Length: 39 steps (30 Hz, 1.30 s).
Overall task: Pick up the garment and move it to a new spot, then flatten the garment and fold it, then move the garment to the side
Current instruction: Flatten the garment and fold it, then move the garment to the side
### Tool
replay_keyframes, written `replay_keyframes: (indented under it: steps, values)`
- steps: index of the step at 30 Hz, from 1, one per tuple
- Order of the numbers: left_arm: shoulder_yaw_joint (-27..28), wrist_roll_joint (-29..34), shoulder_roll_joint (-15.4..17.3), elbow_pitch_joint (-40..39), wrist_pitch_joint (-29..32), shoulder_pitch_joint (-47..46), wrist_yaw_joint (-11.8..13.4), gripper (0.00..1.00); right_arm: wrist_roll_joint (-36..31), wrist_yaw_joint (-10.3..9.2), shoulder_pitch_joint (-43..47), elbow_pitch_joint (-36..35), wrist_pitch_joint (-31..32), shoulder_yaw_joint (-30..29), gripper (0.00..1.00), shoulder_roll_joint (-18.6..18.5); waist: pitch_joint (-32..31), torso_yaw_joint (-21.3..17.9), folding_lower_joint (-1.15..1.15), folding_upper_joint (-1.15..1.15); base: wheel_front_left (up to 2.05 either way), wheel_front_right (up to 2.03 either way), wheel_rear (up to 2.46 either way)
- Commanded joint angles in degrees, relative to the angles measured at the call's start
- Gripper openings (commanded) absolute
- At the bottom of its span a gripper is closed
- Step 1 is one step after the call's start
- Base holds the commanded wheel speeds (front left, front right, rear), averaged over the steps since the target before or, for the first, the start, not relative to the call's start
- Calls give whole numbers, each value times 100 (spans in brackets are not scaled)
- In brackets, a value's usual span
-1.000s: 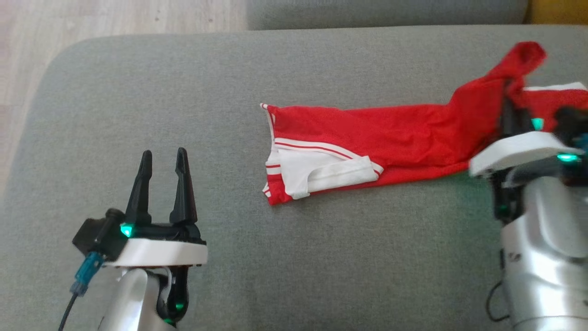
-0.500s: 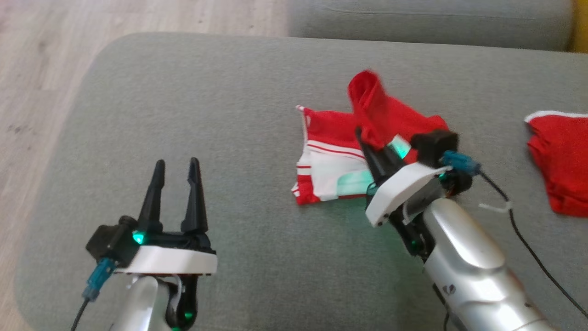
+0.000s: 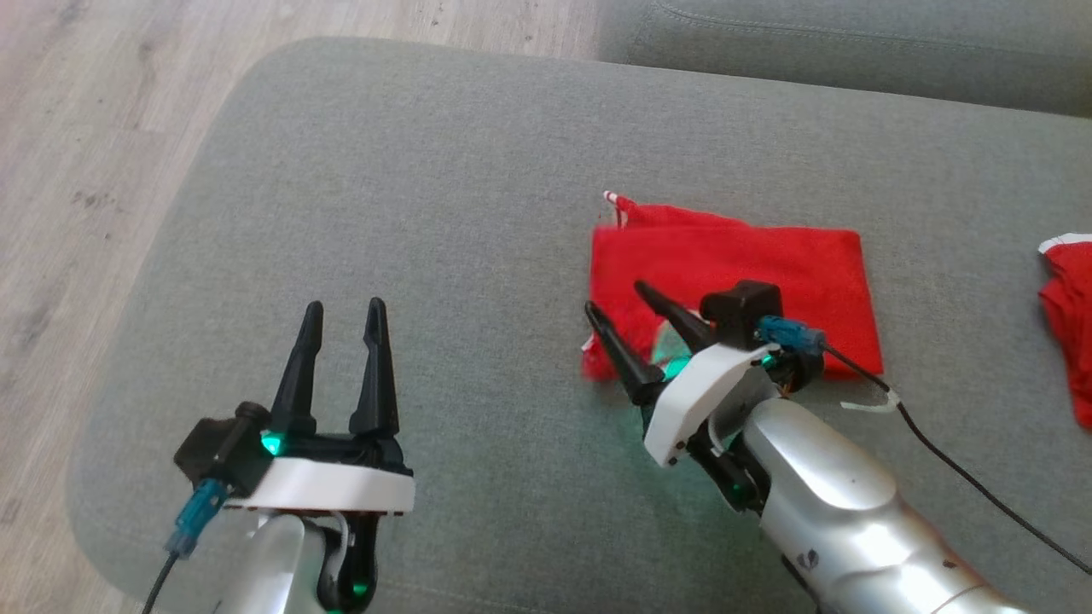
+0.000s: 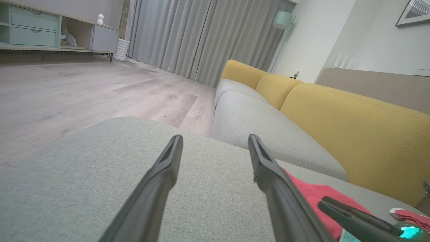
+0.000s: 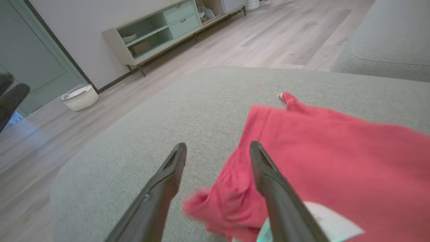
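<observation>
Right gripper (image 3: 613, 295) is released, its two dark fingers splayed in a wide V with nothing pinched between them. The silver forearm comes in from the lower right and slants up and to the left, fingers tipped down toward the grey seat cushion (image 3: 409, 170). The red garment (image 3: 751, 256) lies flat there as a folded rectangle, spreading ahead of those fingertips and off to their right. Its rumpled near corner sits right under the gap: one finger over red cloth, the other over bare cushion. Whether the tips touch the fabric, I cannot tell. A small white-striped tab pokes out at the fold's far-left corner.

Over to the left gripper (image 3: 345, 304): open as well and empty, fingers near parallel and pointing away from the robot, hovering above bare cushion with the garment well off to its right. A second red garment (image 3: 1066, 324) lies far out to the right gripper's right.
</observation>
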Motion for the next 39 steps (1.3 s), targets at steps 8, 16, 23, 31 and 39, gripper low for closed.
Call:
replay_keyframes:
  steps: [8,16,23,31,39]
  values:
    - [366,81,21,-270,-46,-123,34,100,-250,37,-432,39,-682,-483,100,81,-51,-375,0,0,0,0,0]
    - [489,153,21,-387,-46,-69,17,100,-1912,37,332,-985,-762,-2612,100,81,-29,-793,0,0,0,0,0]
    - [557,224,21,-375,-46,10,-11,100,-2703,37,1598,-2278,-763,-3744,100,81,-32,-1084,0,0,0,0,0]
    - [624,443,21,-288,-46,91,-72,100,-2604,37,2174,-2672,-764,-3665,100,81,-15,-1329,0,0,0,0,0]
    - [622,467,21,-253,-46,72,-110,100,-2542,37,2164,-2718,-764,-3593,100,81,1,-1355,0,0,0,0,0]
